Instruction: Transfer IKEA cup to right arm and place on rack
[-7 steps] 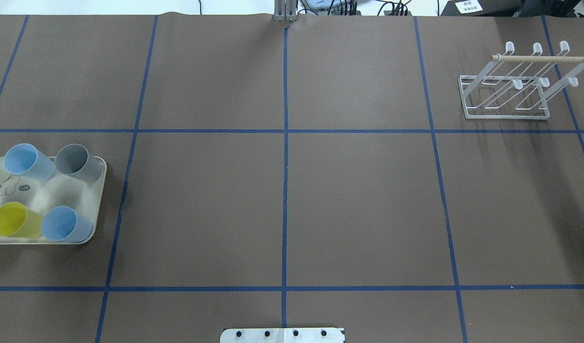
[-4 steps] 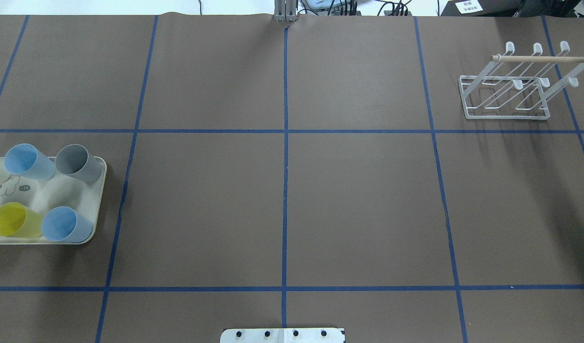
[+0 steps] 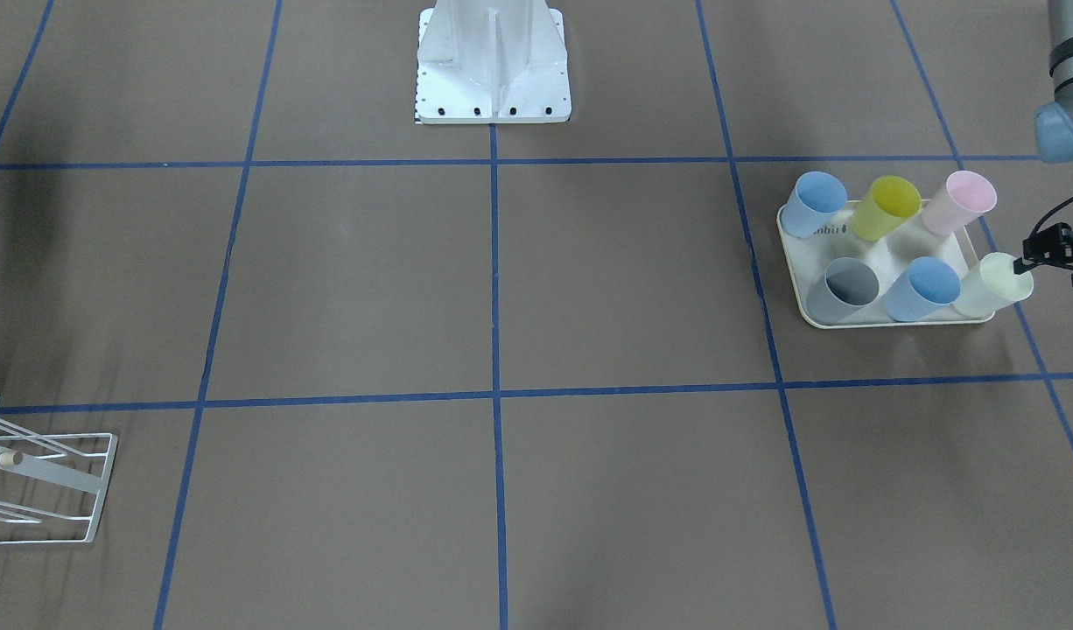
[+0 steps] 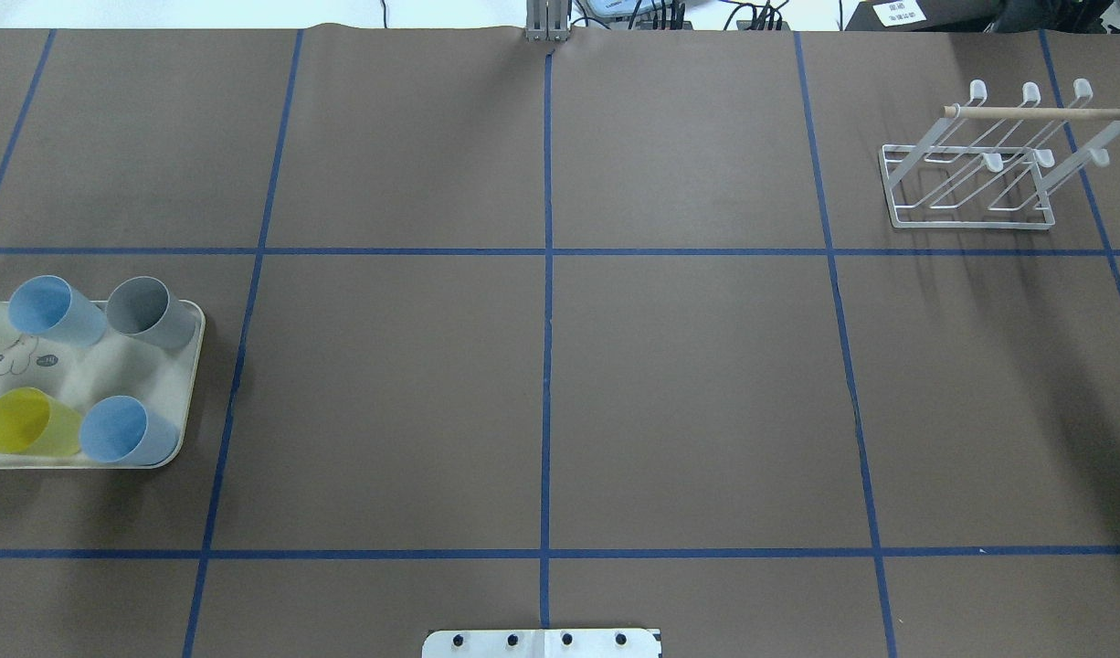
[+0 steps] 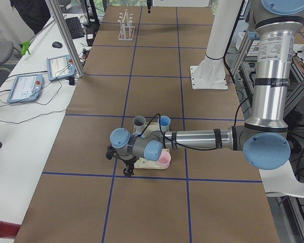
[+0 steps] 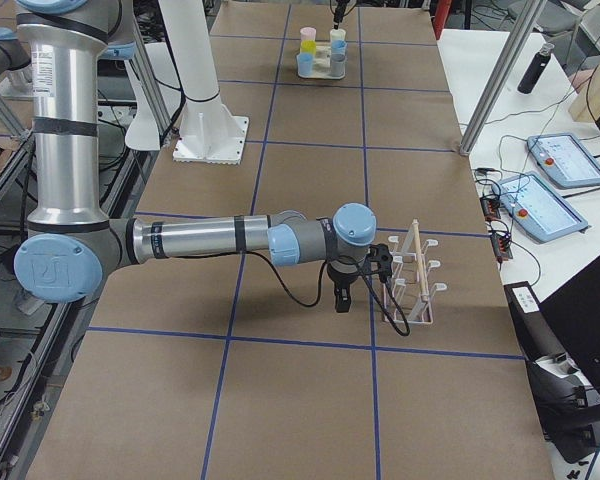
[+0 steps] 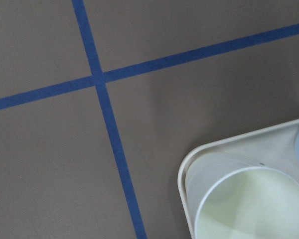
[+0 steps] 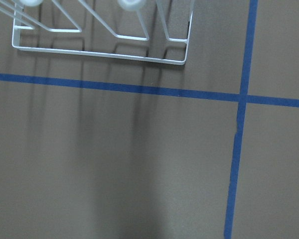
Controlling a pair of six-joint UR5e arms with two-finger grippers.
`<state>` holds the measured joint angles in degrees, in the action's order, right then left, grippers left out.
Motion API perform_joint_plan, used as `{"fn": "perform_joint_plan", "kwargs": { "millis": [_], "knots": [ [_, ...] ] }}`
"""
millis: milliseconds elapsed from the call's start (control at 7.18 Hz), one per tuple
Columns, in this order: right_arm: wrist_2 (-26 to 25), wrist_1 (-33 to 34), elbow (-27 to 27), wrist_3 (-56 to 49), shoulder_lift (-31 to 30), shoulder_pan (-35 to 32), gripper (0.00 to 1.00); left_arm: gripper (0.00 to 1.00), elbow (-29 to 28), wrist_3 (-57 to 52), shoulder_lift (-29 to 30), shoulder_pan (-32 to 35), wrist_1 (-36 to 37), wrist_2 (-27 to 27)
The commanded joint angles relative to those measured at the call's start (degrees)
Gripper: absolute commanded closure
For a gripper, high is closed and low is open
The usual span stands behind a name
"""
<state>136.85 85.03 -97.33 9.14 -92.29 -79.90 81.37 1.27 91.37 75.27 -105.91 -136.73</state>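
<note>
Your left gripper (image 3: 1053, 254), the black two-finger one, hung at the outer corner of the cream rectangular tray (image 3: 887, 320), right at the mouth of the pale green plastic cup (image 7: 249, 204). Its jaws were wide open and starting to close. Its wrist camera showed no fingers and the front view gave only a dark knot at the picture's edge.

That cup stood upright in the tray's corner, mouth up, long axis vertical, with a light-blue cup (image 3: 926, 287) just beside it on the inboard side. And here was the relation that mattered: in the left wrist view the cup sat low and right of centre, partly cut by the frame. The gripper was already at its rim, with the fingers about the wall. By my reading you needed no shift toward the tray and were already closing on the cup's wall.

Which arm was nearer? No contest, the left. Your right gripper (image 6: 342, 296) hung at the far end of the table, just beside the white wire rack (image 4: 1040, 113) with its wooden dowel, well apart from every cup. Its jaws were wide open. No cup was on the rack, and the handover was not yet begun.
</note>
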Motion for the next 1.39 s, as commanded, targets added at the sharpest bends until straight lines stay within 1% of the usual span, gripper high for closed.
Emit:
{"fn": "perform_joint_plan", "kwargs": {
  "millis": [0,139,279,418,557,697,836,976,1115,1254],
  "knots": [
    [0.0,-0.04,-0.05,0.0,0.0,0.1,0.0,0.2,-0.6,0.04,0.83,-0.56,0.09,-0.03],
    [0.0,-0.04,-0.05,0.0,0.0,0.27,0.0,0.31,-1.82,-0.04,1.09,-0.82,0.0,-0.03],
    [0.0,-0.04,-0.05,0.0,0.0,0.71,0.0,0.51,-1.83,0.04,1.27,-1.0,0.0,-0.55],
    [0.0,-0.04,-0.05,0.0,0.18,1.06,0.0,0.8,-1.92,0.13,1.44,-1.09,0.17,-0.56],
    [0.0,-0.04,-0.05,0.0,0.18,1.15,0.0,1.0,-1.92,1.44,1.88,-1.35,0.52,-0.47],
    [0.0,-0.04,-0.05,0.0,0.26,1.33,0.0,1.0,-2.18,5.02,3.02,-1.35,0.79,-0.56],
    [0.0,-0.04,-0.05,0.09,0.35,1.5,0.0,1.0,-2.18,5.23,2.68,-1.35,1.14,-0.9],
    [0.0,-0.04,-0.05,0.09,0.61,1.59,0.0,1.0,-1.4,4.71,2.41,-0.65,2.01,-3.26],
    [0.0,-0.04,-0.14,0.09,0.79,2.03,0.0,1.0,0.87,4.7,2.41,2.83,2.11,-3.54],
    [0.0,-0.04,-0.32,0.18,1.14,2.47,0.0,1.0,5.59,4.79,2.32,7.39,6.03,-3.54]
  ]
}}
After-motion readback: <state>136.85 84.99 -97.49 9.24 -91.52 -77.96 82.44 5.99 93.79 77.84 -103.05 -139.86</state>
